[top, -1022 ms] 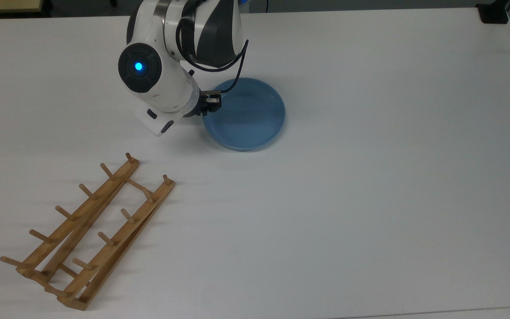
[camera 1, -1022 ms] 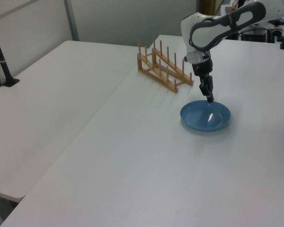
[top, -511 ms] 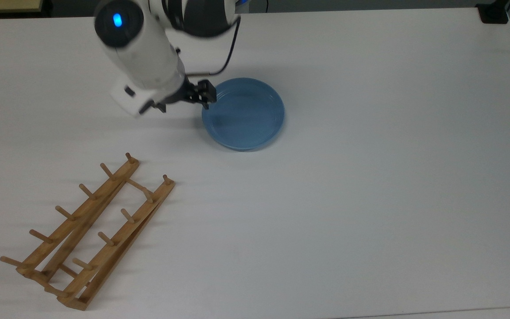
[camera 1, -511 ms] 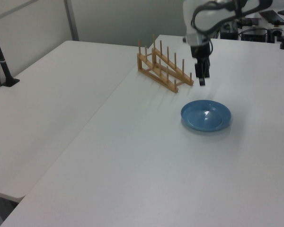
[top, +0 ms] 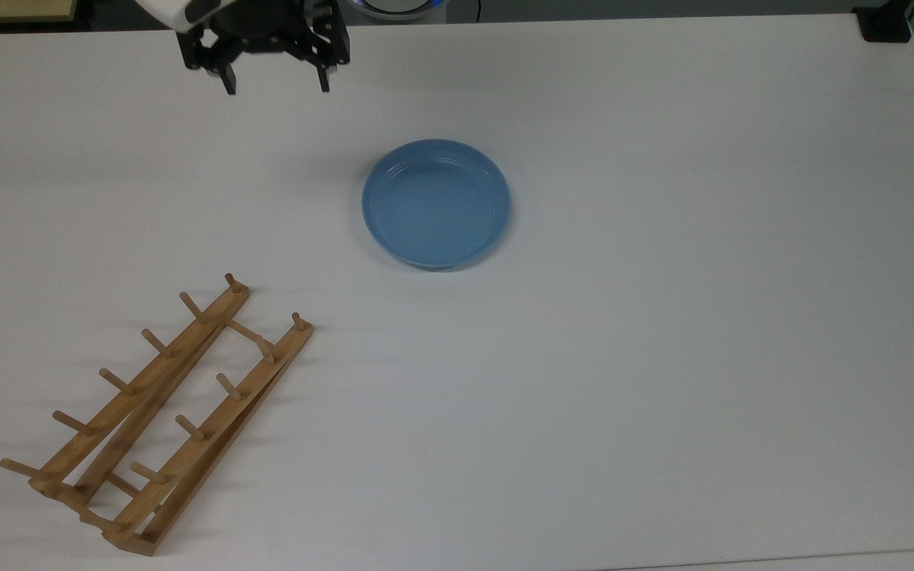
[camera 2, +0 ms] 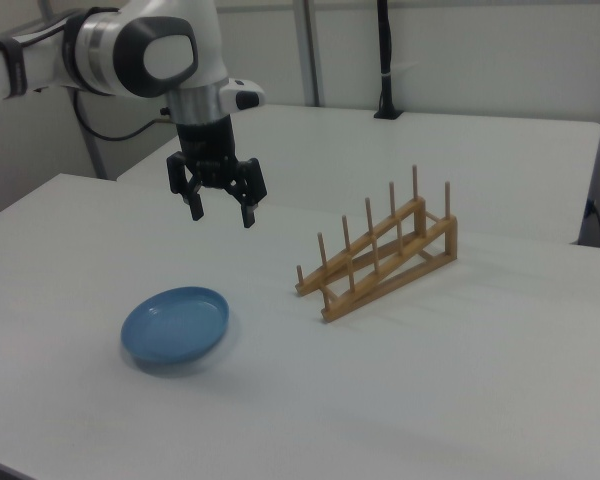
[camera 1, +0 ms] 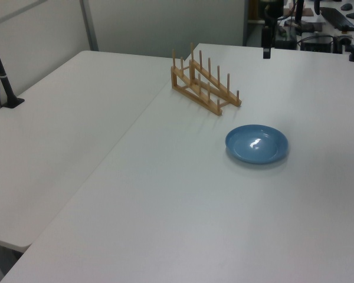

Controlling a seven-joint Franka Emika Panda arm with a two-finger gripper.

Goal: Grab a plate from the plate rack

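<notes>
The light-blue plate (top: 435, 203) lies flat on the white table, apart from the rack; it is also seen as a plate (camera 1: 256, 144) in the left view and a plate (camera 2: 175, 324) in the right view. The wooden plate rack (top: 151, 412) stands with no plate in it at the top view's lower left, and shows as a rack (camera 1: 204, 82) and a rack (camera 2: 382, 258) in the side views. My gripper (top: 275, 84) hangs high above the table, open and holding nothing, well away from the plate; the right view has the gripper (camera 2: 221, 213) above and behind the plate.
The white table (top: 663, 317) stretches wide around the plate. A black clamp (top: 884, 24) sits at the top view's upper right corner. A second white table (camera 1: 53, 135) adjoins in the left view, with a black post (camera 1: 1, 71) on it.
The gripper let go of the plate's rim, opened, and rose up and away toward the top view's upper left. The plate stayed flat on the table.
</notes>
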